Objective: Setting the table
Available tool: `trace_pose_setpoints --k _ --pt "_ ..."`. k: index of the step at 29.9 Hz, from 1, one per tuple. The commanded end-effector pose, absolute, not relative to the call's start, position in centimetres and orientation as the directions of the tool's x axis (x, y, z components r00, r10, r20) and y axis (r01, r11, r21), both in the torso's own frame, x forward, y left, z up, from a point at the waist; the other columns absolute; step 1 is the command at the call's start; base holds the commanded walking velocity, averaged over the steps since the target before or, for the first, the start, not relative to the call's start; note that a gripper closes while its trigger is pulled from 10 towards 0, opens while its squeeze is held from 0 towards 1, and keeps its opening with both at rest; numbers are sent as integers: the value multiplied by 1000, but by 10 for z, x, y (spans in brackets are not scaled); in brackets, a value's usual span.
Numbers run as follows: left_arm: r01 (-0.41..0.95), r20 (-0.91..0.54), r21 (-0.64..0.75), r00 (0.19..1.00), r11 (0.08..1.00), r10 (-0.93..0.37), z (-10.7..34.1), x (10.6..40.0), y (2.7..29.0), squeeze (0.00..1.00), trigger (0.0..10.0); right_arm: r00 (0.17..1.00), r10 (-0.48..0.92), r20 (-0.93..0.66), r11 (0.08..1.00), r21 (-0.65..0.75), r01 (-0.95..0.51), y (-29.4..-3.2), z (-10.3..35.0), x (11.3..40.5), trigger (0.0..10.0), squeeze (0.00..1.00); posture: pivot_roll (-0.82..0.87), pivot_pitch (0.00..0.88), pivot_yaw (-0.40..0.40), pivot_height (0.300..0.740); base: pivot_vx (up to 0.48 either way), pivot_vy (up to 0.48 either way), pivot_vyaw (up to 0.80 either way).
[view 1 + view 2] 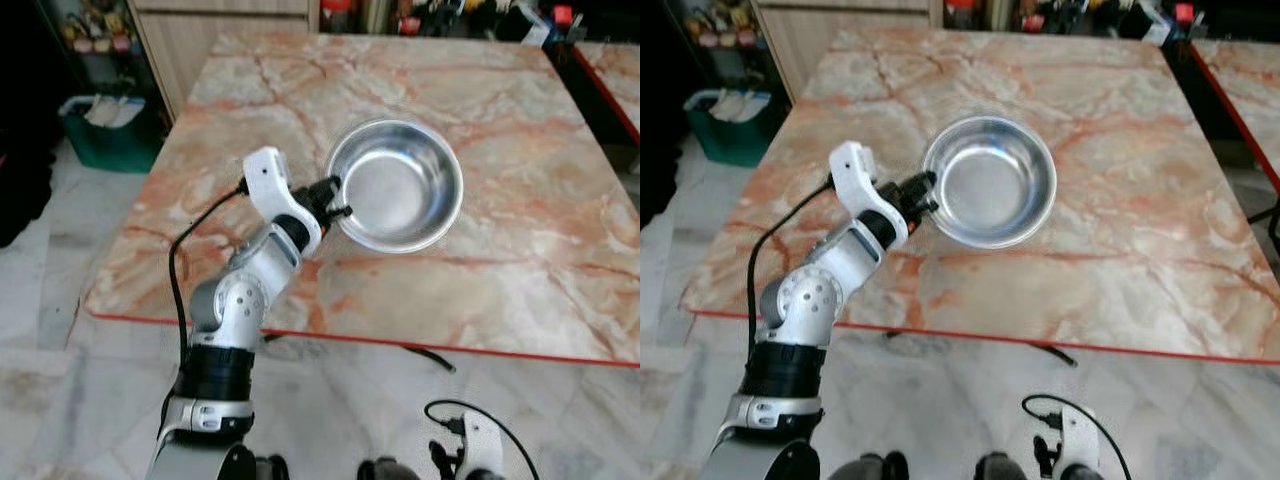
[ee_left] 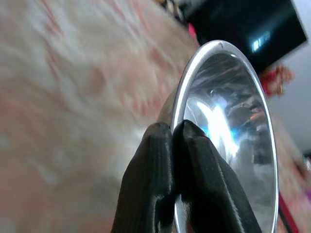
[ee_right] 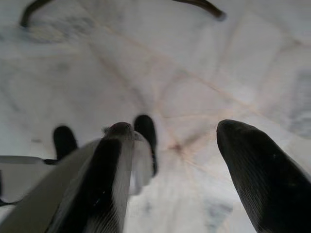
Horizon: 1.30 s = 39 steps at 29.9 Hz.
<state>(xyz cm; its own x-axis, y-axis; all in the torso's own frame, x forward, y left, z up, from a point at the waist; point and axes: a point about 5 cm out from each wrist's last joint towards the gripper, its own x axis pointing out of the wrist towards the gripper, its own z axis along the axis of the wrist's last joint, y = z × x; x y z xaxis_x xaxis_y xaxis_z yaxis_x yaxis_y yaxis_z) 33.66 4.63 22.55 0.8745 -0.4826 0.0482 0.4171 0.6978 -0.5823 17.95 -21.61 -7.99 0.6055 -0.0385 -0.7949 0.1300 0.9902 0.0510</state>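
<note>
**Left arm holding bowl by rim over table**

Left gripper (image 1: pixel 335 198) is pinching the steel bowl (image 1: pixel 397 185) at its left rim, one finger inside the wall, one outside, both pressed tight onto the metal. The wrist view is showing the fingers (image 2: pixel 160 174) closed on the thin edge. A rim pinch makes sense: the bowl is too wide to span, so the edge is the only grabbable part.

The bowl is being held over mid-table, slightly toward the near edge of the marble table (image 1: pixel 520 260). It's being held well clear; it looks roughly level, mouth up.

Right gripper (image 3: pixel 194 160) is hanging idle high above the floor, fingers spread apart, holding nothing.

A green bin (image 1: pixel 105 135) is standing on the floor, far left, off the table.
</note>
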Motion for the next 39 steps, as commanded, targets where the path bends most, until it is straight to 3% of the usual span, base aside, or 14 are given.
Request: trace_pose_setpoints --k 1,8,24,30,32,39 --pt "452 74 -608 851 653 -520 229 329 37 0 10000 579 -36 -814 987 62 149 -215 -85 170 10000 0 -4 189 -39 740 0 0 0" --pt "403 -14 -630 849 664 -529 215 332 29 0 10000 577 -36 -816 987 62 149 -215 -85 170 10000 0 -6 189 -40 740 0 0 0" --pt "374 -42 -769 781 519 -624 217 337 -25 0 10000 575 -35 -817 986 64 151 -214 -86 169 10000 0 -8 191 -30 740 0 0 0" --pt "384 -18 -772 784 507 -620 222 339 -28 0 10000 574 -35 -818 986 65 153 -214 -86 169 10000 0 -9 192 -28 740 0 0 0" --pt "416 -15 -723 789 551 -615 222 339 -27 0 10000 574 -35 -818 986 65 153 -214 -86 168 10000 0 -9 192 -28 740 0 0 0" --pt "422 -3 -714 796 559 -605 221 339 -23 0 10000 573 -37 -819 987 62 151 -213 -86 168 10000 0 -6 196 -27 740 0 0 0"
